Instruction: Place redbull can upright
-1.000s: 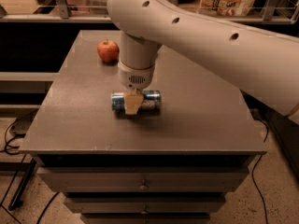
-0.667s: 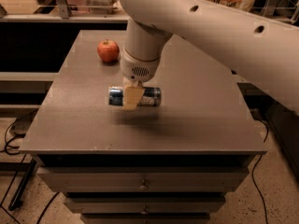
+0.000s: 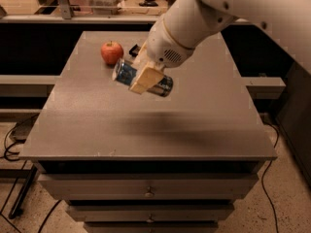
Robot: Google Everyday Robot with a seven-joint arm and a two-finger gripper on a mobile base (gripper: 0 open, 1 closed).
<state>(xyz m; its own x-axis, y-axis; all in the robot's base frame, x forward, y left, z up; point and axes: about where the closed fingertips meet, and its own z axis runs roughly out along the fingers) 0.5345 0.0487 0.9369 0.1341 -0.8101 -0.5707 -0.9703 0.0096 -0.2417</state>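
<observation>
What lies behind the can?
An apple and a dark item, partly covered by the gripper holding the can above the table.

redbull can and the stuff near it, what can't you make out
Camera view:
redbull can: logo covered by the gripper, which grips it above the table.
Gripper's far finger: behind the can.
The dark object by the apple: partly behind the arm, too small to identify.

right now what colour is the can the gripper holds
Blue and silver, seen in the camera view; the gripper holds the redbull can above the table.
</observation>
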